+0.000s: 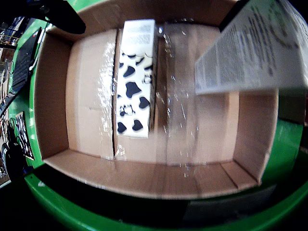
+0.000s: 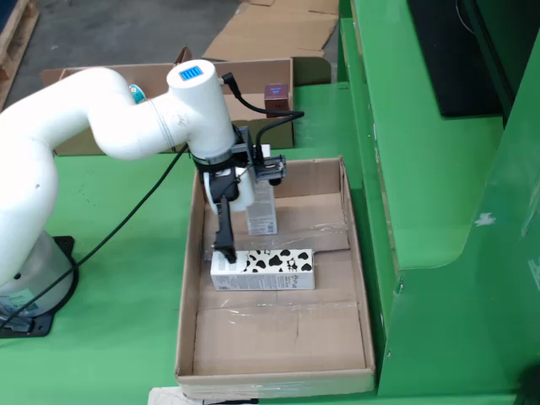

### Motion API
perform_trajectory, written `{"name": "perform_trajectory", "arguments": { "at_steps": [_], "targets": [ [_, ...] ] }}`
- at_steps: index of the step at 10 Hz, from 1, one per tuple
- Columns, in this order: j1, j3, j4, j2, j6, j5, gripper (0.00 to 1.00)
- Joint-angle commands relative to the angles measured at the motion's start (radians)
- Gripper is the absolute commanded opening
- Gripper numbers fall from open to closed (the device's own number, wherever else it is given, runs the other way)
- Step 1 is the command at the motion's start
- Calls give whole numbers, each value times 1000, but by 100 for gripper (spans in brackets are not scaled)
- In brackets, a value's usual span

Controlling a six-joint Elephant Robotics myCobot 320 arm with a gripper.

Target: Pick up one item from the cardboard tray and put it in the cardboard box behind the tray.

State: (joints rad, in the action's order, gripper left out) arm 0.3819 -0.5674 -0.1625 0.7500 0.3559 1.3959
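A white carton with small black print [image 1: 252, 48] stands upright at the upper right of the wrist view, close to the camera and on the floor of a shallow cardboard box [image 1: 53, 96]. In the fixed view my gripper [image 2: 243, 226] is open and empty next to this carton [image 2: 262, 211] over the far half of the box [image 2: 359, 278]; one long black finger [image 2: 224, 228] reaches down beside it. A cow-patterned carton [image 1: 135, 79] lies flat on the box floor, and in the fixed view it [image 2: 263, 270] lies just under that fingertip.
A second, open cardboard box [image 2: 160, 80] stands behind the shallow one on the green table. Tall green panels [image 2: 422, 169] rise along the right. The arm's base [image 2: 34, 287] stands at the left. Glossy tape runs across the box floor [image 1: 175, 96].
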Motion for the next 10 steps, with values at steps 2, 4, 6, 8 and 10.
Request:
{"name": "perform_trajectory", "arguments": {
  "at_steps": [2, 4, 6, 8, 10],
  "targets": [
    [-38, 202, 128, -60, -24, 31, 100],
    [-46, 178, 143, -68, -28, 39, 100],
    [-64, 85, 195, -110, -37, 54, 100],
    [-79, -33, 248, -174, -51, 63, 100],
    [-81, -103, 276, -219, -60, 64, 100]
  ]
}}
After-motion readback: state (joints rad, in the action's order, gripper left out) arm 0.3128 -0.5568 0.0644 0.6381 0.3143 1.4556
